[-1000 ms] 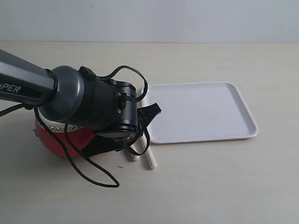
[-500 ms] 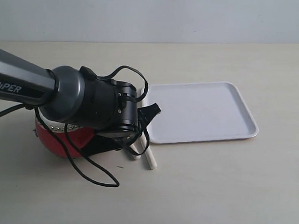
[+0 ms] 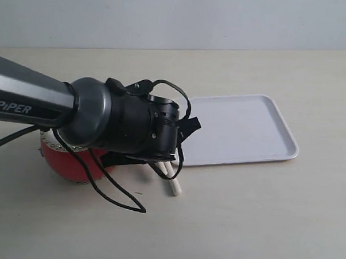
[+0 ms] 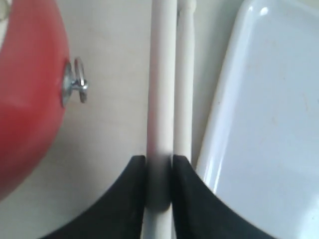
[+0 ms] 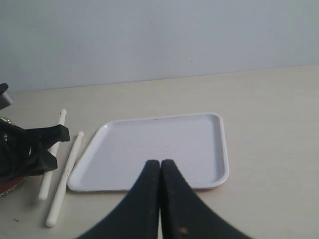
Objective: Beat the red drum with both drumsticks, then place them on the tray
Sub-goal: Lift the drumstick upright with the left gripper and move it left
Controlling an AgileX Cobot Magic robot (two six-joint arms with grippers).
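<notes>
Left gripper: the left gripper (image 4: 159, 186) was clenched on the drum-side drumstick (image 4: 162, 89), with one black finger (image 4: 124, 199) against each flank; whether the stick was clear of the table (image 4: 117, 139) could not be told.
Long axis: the held stick ran straight out ahead of the fingers; the tray-side drumstick (image 4: 184, 94) lay loose just beside it and parallel.
Red drum: the red drum (image 3: 68, 159) sat on one side of the grip, near the stick but apart from it; the left arm hid most of it in the exterior view.
Tray: the tray (image 3: 276, 125) lay on the other side, its rim just beside the loose stick.
Right gripper: the right gripper (image 5: 160, 199) had its fingers pressed together on nothing; it hung well apart from both sticks, facing the tray.
Judgement: the left arm was the nearer; the loose stick likely fell to the right arm, which would have to spread its fingers and set them across that stick's length.
</notes>
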